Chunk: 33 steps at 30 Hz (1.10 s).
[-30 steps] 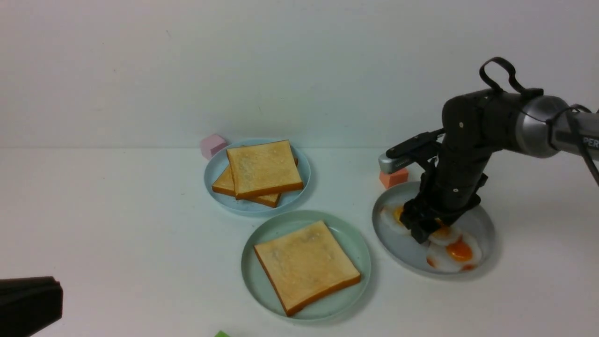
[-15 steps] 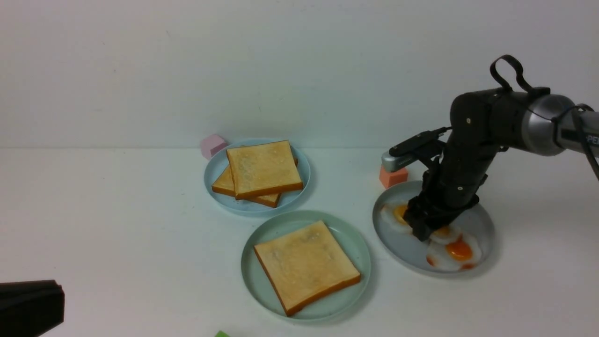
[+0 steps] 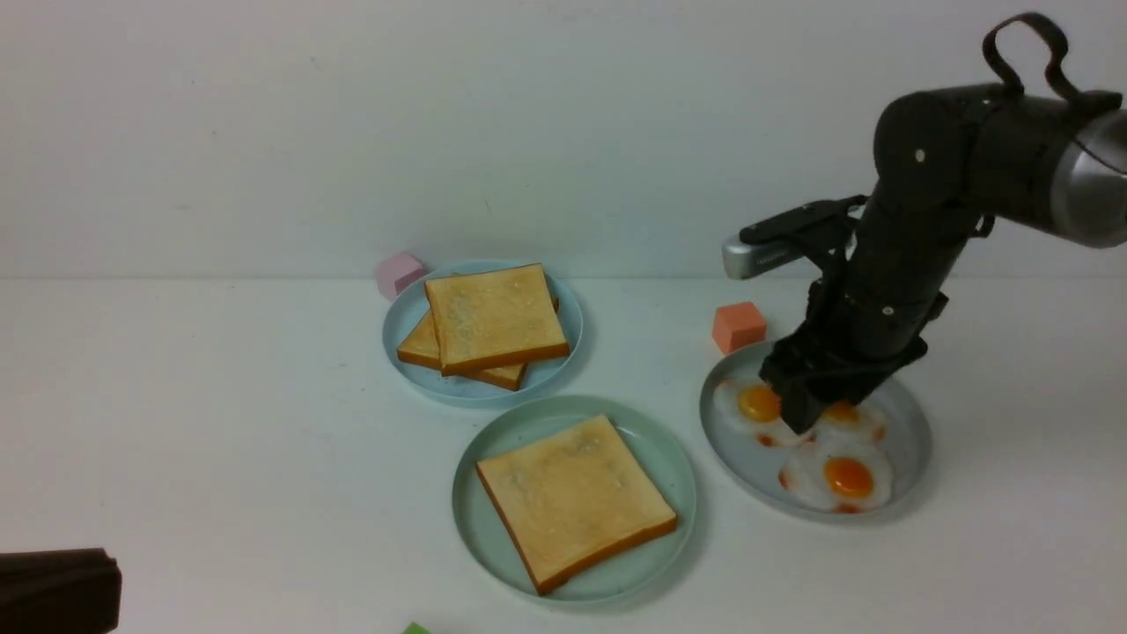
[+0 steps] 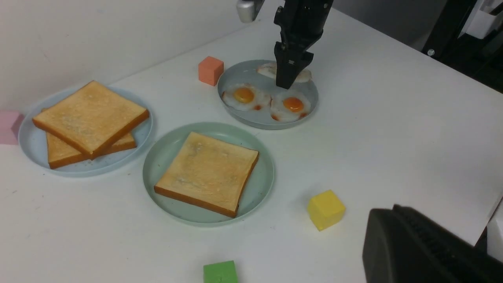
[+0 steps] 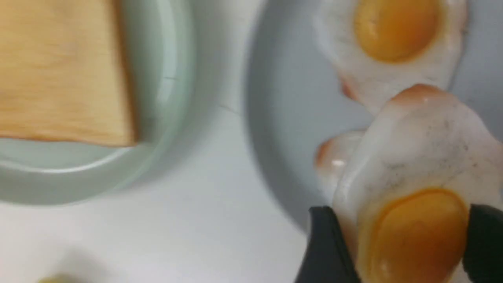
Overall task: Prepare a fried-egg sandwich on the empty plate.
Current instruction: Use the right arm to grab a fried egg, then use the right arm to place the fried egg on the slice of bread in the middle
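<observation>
Pinching a fried egg (image 5: 420, 228) between the two tips of the right gripper (image 3: 814, 409), with the yolk and part of the white showing between the fingers. Holding it over the grey plate (image 3: 740, 462); cannot tell from these views whether touching the eggs beneath. Reaching in with the right arm (image 3: 933, 167) from about 2 o'clock in the front view.

Showing two more fried eggs on the grey plate: one (image 3: 759, 403) toward its 10 o'clock, another (image 3: 850, 478) toward its 5 o'clock.

Keeping to the front view, bearing one slice of toast (image 3: 577, 502) flat on the green plate (image 3: 475, 519), with a corner pointing to about 7 o'clock. Finding the grey plate between 2 and 3 o'clock from the green plate, and the blue plate (image 3: 401, 365) toward 11 o'clock. Carrying two toast slices there, the upper slice (image 3: 497, 317) lying askew over the lower slice (image 3: 421, 345).

Seeing a pink block (image 3: 401, 275) at the blue plate's 10 o'clock, an orange block (image 3: 738, 328) at the grey plate's 11 o'clock, a green block (image 3: 416, 629) toward the green plate's 8 o'clock, partly cut off. Spotting a yellow block (image 4: 326, 209) near the green plate in the left wrist view.

Pressed together at the left gripper (image 4: 393, 214), well apart from the plates.
</observation>
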Tool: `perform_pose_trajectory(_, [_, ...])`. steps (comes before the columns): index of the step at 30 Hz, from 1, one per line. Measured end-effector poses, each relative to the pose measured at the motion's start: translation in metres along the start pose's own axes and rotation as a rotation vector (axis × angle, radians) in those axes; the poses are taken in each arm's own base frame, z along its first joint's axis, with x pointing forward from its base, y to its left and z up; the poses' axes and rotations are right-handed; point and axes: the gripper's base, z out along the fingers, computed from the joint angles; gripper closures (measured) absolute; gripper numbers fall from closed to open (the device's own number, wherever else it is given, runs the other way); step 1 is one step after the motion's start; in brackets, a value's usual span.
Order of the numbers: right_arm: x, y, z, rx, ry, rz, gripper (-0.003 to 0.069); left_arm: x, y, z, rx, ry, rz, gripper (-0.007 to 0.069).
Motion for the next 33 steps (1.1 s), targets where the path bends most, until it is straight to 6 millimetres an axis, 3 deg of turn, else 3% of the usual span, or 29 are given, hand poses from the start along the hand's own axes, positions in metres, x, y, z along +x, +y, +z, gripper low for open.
perform_pose_trajectory(1, [0.0, 0.003, 0.0, -0.002, 0.001, -0.004, 0.0213, 0.0, 0.0, 0.0, 0.0, 0.0, 0.0, 0.0638])
perform_pose_trajectory(5, [-0.01, 0.088, -0.002, -0.057, -0.04, -0.139, 0.0213, 0.0, 0.0, 0.0, 0.0, 0.0, 0.0, 0.0638])
perform_pose_trajectory(6, [-0.01, 0.091, -0.001, -0.059, -0.039, -0.144, 0.0213, 0.0, 0.0, 0.0, 0.0, 0.0, 0.0, 0.0638])
perform_pose_trajectory(8, [-0.012, 0.119, 0.007, -0.07, -0.052, -0.197, 0.0213, 0.0, 0.0, 0.0, 0.0, 0.0, 0.0, 0.0638])
perform_pose_trajectory(9, [-0.014, 0.137, 0.02, -0.047, -0.064, -0.238, 0.0214, 0.0, 0.0, 0.0, -0.001, 0.0, 0.001, 0.0638])
perform_pose_trajectory(10, [-0.016, 0.144, 0.027, -0.028, -0.08, -0.242, 0.0214, 0.0, 0.0, 0.0, -0.001, 0.0, 0.001, 0.0638])
perform_pose_trajectory(16, [-0.025, 0.142, 0.059, 0.087, -0.119, -0.203, 0.0214, 0.0, 0.0, 0.0, -0.001, 0.0, 0.001, 0.0638])
perform_pose_trajectory(21, [-0.029, 0.143, 0.065, 0.081, -0.149, -0.178, 0.0212, 0.0, 0.0, 0.0, -0.001, 0.0, 0.001, 0.0638])
perform_pose_trajectory(26, [-0.028, 0.143, 0.065, 0.077, -0.147, -0.167, 0.006, 0.0, 0.0, 0.0, -0.001, 0.0, 0.001, 0.0638])
perform_pose_trajectory(30, [-0.025, 0.145, 0.055, 0.058, -0.125, -0.141, -0.0012, 0.0, 0.0, 0.0, -0.002, 0.001, 0.002, 0.0638])
perform_pose_trajectory(33, [-0.018, 0.144, 0.02, 0.047, -0.13, -0.125, -0.0008, 0.0, 0.002, 0.008, -0.017, 0.03, 0.014, 0.0638])
